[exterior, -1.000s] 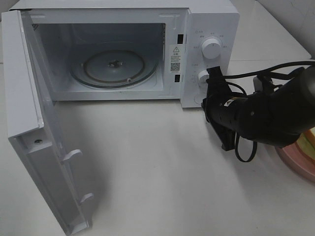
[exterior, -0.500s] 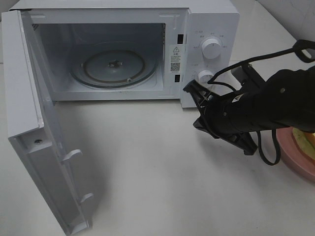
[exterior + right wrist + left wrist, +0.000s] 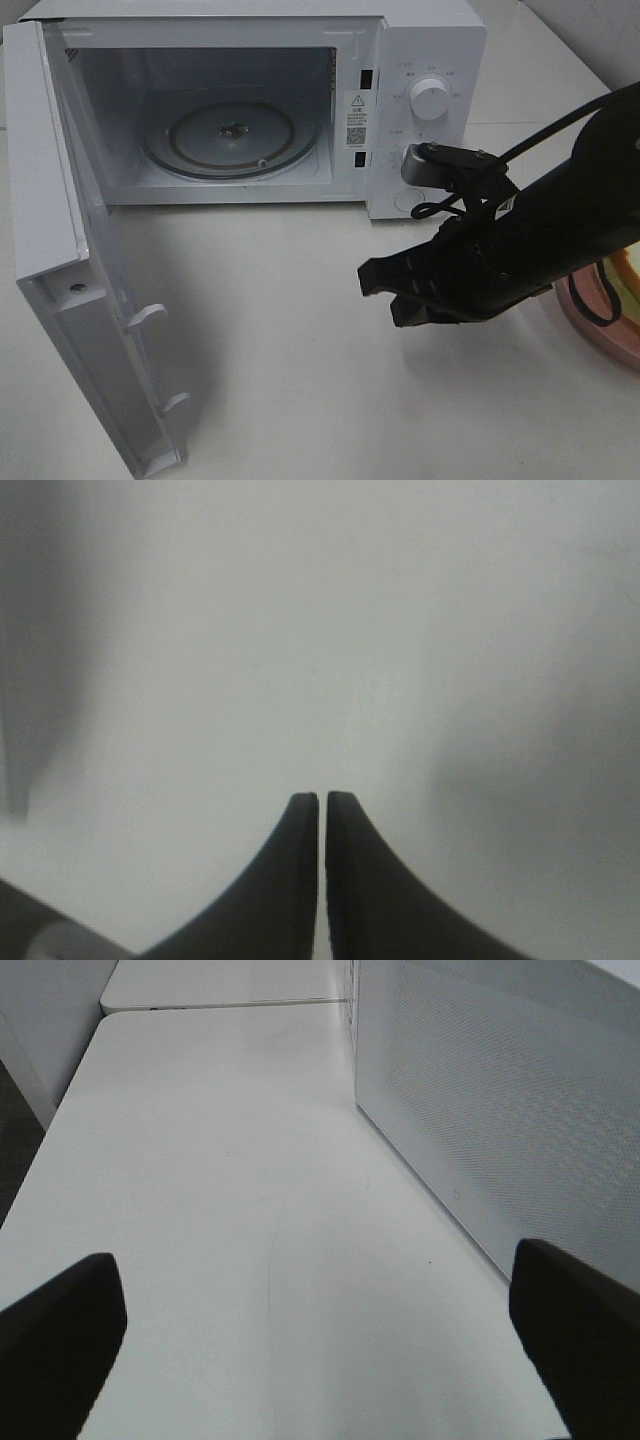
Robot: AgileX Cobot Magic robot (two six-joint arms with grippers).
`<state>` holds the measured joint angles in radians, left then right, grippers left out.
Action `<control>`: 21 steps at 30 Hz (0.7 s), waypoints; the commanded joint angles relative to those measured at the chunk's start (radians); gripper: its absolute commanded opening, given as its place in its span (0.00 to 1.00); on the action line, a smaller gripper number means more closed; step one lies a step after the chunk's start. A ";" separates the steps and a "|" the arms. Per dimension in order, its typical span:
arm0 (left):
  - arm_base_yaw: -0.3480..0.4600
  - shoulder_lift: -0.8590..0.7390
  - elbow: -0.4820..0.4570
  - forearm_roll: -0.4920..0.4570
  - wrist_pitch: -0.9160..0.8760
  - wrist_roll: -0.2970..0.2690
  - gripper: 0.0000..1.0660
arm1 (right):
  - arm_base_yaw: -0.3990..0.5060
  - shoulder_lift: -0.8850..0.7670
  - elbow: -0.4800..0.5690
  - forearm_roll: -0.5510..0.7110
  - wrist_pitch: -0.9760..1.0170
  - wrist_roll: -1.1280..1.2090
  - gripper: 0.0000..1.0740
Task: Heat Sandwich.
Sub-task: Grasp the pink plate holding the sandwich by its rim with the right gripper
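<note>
Tabletop [image 3: 300, 380] holds 1 microwave [image 3: 440, 40], 1 plate [image 3: 610, 342], 1 sandwich [image 3: 631, 266].

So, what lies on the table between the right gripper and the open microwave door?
Nothing: in the exterior high view, only bare white table stretches between the right gripper and the microwave door.

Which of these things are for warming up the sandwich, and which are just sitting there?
For the job: sandwich, pink plate, microwave with its door open, glass turntable, right gripper.

Just there: white table, second table behind it, left gripper, open and empty.
</note>
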<state>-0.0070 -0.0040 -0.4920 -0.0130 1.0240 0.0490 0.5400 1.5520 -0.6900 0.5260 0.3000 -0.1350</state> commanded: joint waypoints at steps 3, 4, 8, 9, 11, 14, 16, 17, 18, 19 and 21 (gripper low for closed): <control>-0.002 -0.028 0.001 0.000 0.003 -0.002 0.99 | -0.036 -0.051 -0.046 -0.121 0.228 -0.078 0.08; -0.002 -0.028 0.001 0.000 0.003 -0.002 0.99 | -0.049 -0.056 -0.059 -0.144 0.273 -0.078 0.08; -0.002 -0.028 0.001 0.000 0.003 -0.002 0.99 | -0.091 -0.067 -0.107 -0.250 0.430 -0.066 0.10; -0.002 -0.028 0.001 0.000 0.003 -0.002 0.99 | -0.102 -0.067 -0.118 -0.276 0.461 -0.052 0.11; -0.002 -0.028 0.001 0.000 0.003 -0.002 0.99 | -0.119 -0.067 -0.137 -0.317 0.500 -0.016 0.14; -0.002 -0.028 0.001 0.000 0.003 -0.002 0.99 | -0.146 -0.067 -0.168 -0.379 0.546 0.042 0.23; -0.002 -0.028 0.001 0.000 0.003 -0.002 0.99 | -0.160 -0.067 -0.187 -0.413 0.568 0.065 0.38; -0.002 -0.028 0.001 0.000 0.003 -0.002 0.99 | -0.160 -0.067 -0.187 -0.413 0.568 0.065 0.38; -0.002 -0.028 0.001 0.000 0.003 -0.002 0.99 | -0.171 -0.067 -0.203 -0.435 0.581 0.072 0.45; -0.002 -0.028 0.001 0.000 0.003 -0.002 0.99 | -0.176 -0.067 -0.210 -0.443 0.588 0.072 0.52; -0.002 -0.028 0.001 0.000 0.003 -0.002 0.99 | -0.187 -0.067 -0.220 -0.467 0.593 0.069 0.76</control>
<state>-0.0070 -0.0040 -0.4920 -0.0130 1.0240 0.0490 0.3650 1.4950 -0.8980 0.0860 0.8730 -0.0740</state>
